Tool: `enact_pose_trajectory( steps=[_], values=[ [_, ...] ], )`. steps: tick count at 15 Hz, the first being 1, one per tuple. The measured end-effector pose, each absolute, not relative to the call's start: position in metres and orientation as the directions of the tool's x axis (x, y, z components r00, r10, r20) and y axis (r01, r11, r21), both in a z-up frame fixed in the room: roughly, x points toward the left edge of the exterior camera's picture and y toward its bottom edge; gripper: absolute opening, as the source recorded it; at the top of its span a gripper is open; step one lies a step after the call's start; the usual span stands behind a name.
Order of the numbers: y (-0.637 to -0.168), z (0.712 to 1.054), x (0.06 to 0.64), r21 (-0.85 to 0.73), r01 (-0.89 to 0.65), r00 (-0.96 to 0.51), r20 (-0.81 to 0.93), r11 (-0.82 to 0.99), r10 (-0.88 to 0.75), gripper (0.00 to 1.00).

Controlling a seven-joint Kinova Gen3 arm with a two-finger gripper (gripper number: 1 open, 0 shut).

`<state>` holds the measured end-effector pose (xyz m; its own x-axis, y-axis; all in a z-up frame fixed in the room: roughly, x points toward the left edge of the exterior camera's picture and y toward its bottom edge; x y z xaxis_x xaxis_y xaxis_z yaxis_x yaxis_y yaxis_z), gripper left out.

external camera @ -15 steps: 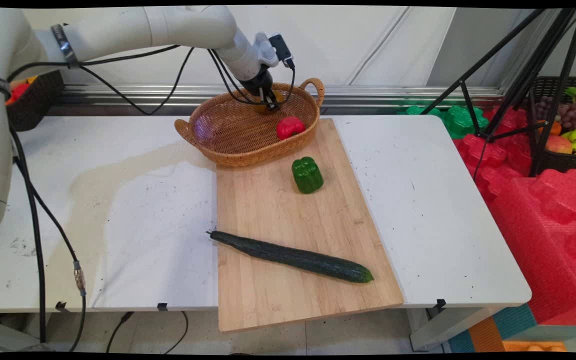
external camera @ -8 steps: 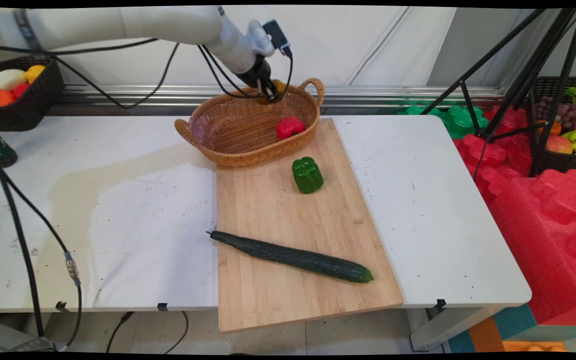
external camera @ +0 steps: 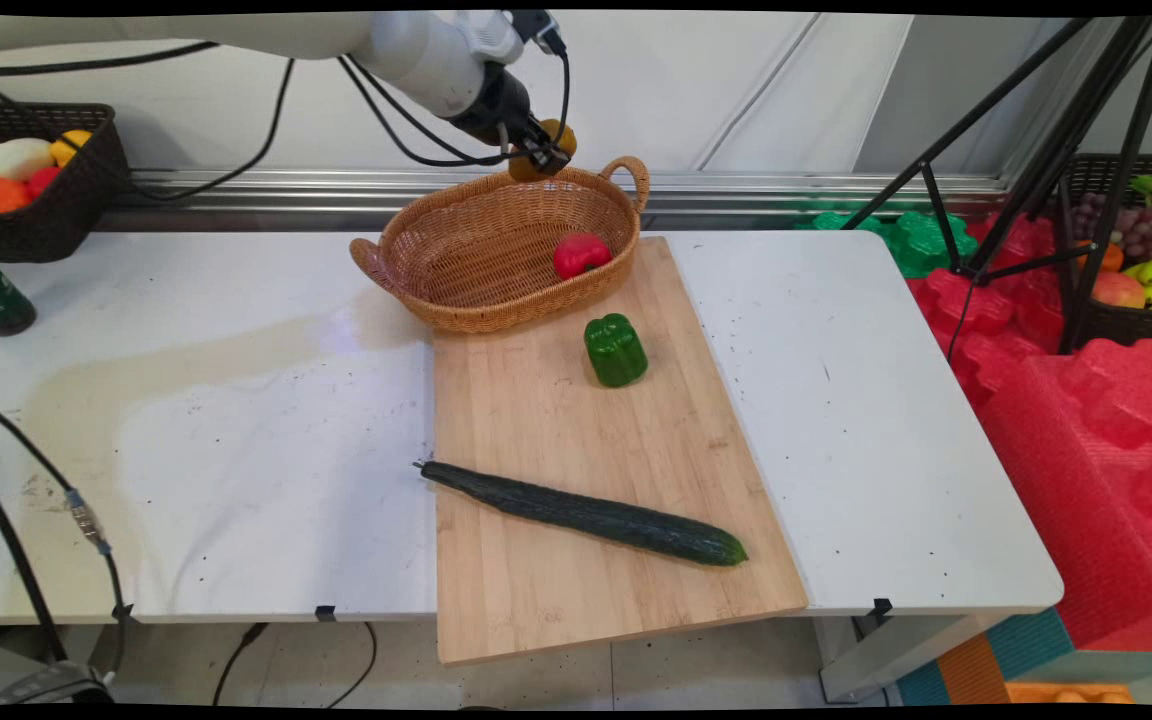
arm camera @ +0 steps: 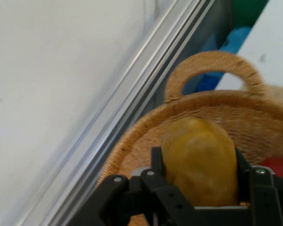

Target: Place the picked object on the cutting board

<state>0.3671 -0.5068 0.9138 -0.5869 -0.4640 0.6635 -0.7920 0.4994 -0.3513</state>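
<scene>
My gripper [external camera: 543, 155] is shut on a yellow-brown potato [external camera: 548, 135] and holds it in the air just above the far rim of a wicker basket [external camera: 466, 270]. The hand view shows the potato [arm camera: 200, 162] clamped between my two black fingers [arm camera: 156, 162], with the basket handle [arm camera: 214, 63] beyond it. A red pepper [external camera: 579, 254] lies inside the basket at its right side. A green pepper [external camera: 615, 349] stands on the wooden cutting board [external camera: 536, 410] just in front of the basket. A long dark cucumber [external camera: 586, 514] lies across the board's near part.
A dark basket of fruit [external camera: 21, 175] stands at the far left by the wall. A black tripod [external camera: 1026, 150] and red foam blocks [external camera: 1086, 400] stand right of the table, with another fruit basket [external camera: 1131, 255] behind them. Black cables [external camera: 26, 560] hang at the left.
The gripper has risen out of the basket with the potato, moving up, from inside the basket to above its far rim. The other vegetables have not moved.
</scene>
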Motion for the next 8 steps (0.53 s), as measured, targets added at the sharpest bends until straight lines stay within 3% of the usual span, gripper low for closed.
enact_pose_trajectory(
  steps=[8],
  values=[
    [-0.412,0.935,0.348,-0.253,-0.750,-0.585,0.683,0.611,-0.437,0.00]
  ],
)
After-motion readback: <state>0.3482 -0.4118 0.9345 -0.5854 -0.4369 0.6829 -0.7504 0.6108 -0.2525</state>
